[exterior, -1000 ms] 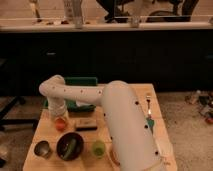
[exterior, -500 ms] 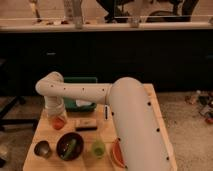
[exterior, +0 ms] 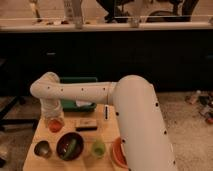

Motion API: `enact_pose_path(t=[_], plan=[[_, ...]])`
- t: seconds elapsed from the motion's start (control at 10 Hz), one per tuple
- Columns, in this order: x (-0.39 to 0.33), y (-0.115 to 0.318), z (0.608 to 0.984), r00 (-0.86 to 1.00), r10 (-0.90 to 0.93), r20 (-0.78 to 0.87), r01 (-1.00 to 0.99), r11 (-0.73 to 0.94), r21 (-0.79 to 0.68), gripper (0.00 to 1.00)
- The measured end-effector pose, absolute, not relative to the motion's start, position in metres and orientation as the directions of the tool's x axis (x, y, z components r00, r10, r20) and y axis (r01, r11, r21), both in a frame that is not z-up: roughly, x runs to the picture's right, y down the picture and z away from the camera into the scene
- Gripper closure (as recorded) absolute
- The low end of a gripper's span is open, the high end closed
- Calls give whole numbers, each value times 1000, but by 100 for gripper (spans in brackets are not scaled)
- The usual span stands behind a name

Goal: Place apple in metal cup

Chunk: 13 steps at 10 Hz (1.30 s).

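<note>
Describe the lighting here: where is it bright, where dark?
Camera view: warm, dim light on the wooden table; the cabinets behind are nearly black; the white arm is brightest; the gripper, at the table's left, is shut above the apple, which glows orange; the metal cup looks dull.

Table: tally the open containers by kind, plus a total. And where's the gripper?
Cups: 2 (metal cup, green cup)
Bowls: 1 (dark bowl)
Dishes: 1 (orange dish)
Bins: 1 (green bin)
Total: 5
The gripper is shut above the apple, behind the metal cup.
</note>
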State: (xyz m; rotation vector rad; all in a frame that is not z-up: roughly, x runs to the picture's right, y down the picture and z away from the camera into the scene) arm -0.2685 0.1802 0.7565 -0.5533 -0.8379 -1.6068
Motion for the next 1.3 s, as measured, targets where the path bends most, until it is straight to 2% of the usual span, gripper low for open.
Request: enact_pose_path(t=[0.9,1.3], plan=[[-274,204,717,-179,-585,791,983,-133,125,100],[-284,219,696,-180,-596,782,983,-130,127,100]])
